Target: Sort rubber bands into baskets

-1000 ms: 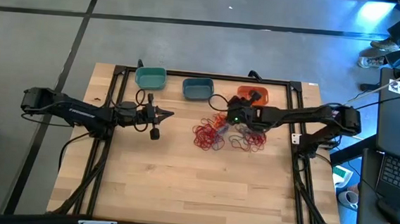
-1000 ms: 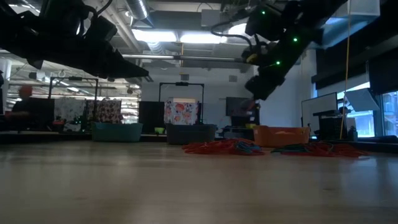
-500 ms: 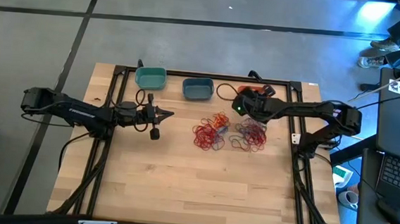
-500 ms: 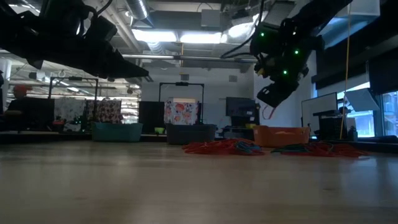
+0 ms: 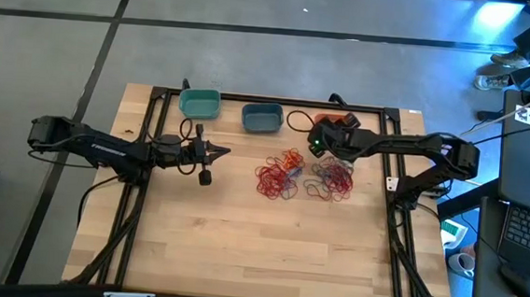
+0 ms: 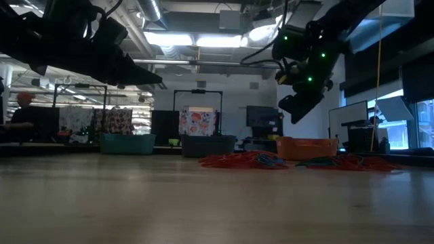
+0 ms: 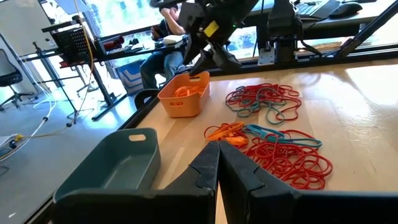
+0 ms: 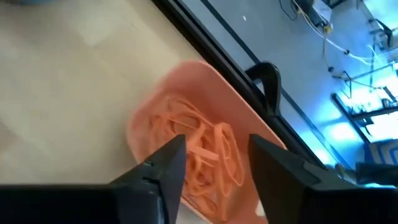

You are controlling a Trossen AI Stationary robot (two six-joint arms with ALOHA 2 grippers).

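Three baskets: I see them in a row along the far edge of the tabletop (image 5: 239, 250), the teal basket (image 5: 199, 103), then the slate blue basket (image 5: 261, 117), then the orange basket (image 7: 183, 94), which the right arm mostly covers in the high view.
Orange basket content: several orange bands (image 8: 205, 149) lie inside it, as the right wrist view shows.
Rubber bands on the tabletop: two loose heaps lie in front of the slate blue and orange baskets. One heap (image 5: 278, 176) is mostly red with some orange and a few blue bands, the other heap (image 5: 333, 179) is red with some teal-blue bands. They are near each other but apart.
Right gripper (image 8: 211, 168): it hangs directly above the orange basket, with the two fingers standing apart and nothing between them. In the low view I see it raised well above the basket rim.
Left gripper (image 7: 218, 163): its fingers are pressed together and it holds nothing. It waits above the left part of the tabletop, pointing toward the heaps, well apart from them.
Background: a seated person (image 7: 166, 46) shows beyond the tabletop in the left wrist view.
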